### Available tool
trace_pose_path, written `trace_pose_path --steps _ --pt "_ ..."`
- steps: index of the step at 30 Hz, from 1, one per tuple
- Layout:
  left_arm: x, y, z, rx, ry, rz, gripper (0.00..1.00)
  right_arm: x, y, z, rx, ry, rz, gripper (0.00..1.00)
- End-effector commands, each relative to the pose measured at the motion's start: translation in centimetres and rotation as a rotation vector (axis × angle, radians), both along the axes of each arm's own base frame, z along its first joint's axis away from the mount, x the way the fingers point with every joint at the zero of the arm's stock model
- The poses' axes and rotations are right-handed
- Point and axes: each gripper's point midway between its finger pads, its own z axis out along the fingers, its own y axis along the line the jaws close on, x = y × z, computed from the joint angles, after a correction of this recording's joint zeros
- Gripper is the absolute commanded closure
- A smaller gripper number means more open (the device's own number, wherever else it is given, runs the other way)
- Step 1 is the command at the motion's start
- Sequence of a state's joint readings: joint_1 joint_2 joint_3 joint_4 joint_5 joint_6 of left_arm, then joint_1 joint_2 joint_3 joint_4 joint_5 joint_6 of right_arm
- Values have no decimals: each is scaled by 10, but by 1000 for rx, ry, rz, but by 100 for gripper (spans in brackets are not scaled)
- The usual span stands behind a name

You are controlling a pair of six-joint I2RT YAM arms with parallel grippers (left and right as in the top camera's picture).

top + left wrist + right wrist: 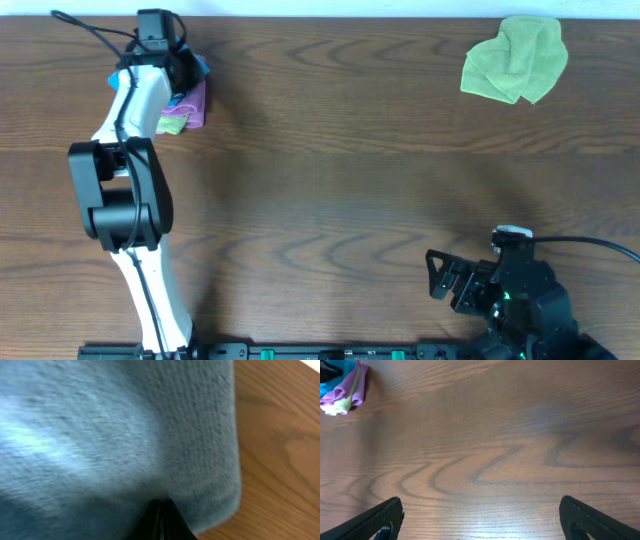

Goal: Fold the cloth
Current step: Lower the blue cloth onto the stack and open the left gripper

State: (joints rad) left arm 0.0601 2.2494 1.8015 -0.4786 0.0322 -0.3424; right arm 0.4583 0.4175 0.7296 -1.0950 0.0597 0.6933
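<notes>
- Dark wood-grain table (330,180), carrying only cloths; I see no container of any kind.
- Far left corner: the left gripper (178,65) is down on a blue cloth (110,435), which fills its wrist view. I cannot tell whether the fingers pinch it.
- Beneath and beside it: a small pile (188,108) of purple and lime cloths, touching the blue one.
- Near edge, right: the right gripper (445,275), fingers (380,520) spread wide, holding nothing, well apart from any cloth.
- Far right corner: a green cloth (515,60), crumpled and apparently the one not yet folded. I judge it light, limp, napped rather than slippery, and not fragile. I would take it by a corner or hem and spread it flat first.
</notes>
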Motion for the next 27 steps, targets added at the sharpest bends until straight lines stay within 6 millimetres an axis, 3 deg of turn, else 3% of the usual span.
trace_pose_path --steps 1,4,6,11,15,27 --pt "3 0 7 14 -8 -23 94 1 -2 1 6 -3 -16 1" --pt "2 11 30 68 -37 -22 91 1 -2 1 6 -3 -16 1" --pt "0 14 52 85 -70 -28 76 1 -2 1 6 -3 -16 1" --pt "-10 18 96 99 -119 -30 47 1 -2 1 6 -3 -16 1" --pt "-28 16 123 123 -115 -64 5 1 -2 1 6 -3 -16 1" --pt "-89 10 168 112 -44 -74 5 1 -2 1 6 -3 -16 1"
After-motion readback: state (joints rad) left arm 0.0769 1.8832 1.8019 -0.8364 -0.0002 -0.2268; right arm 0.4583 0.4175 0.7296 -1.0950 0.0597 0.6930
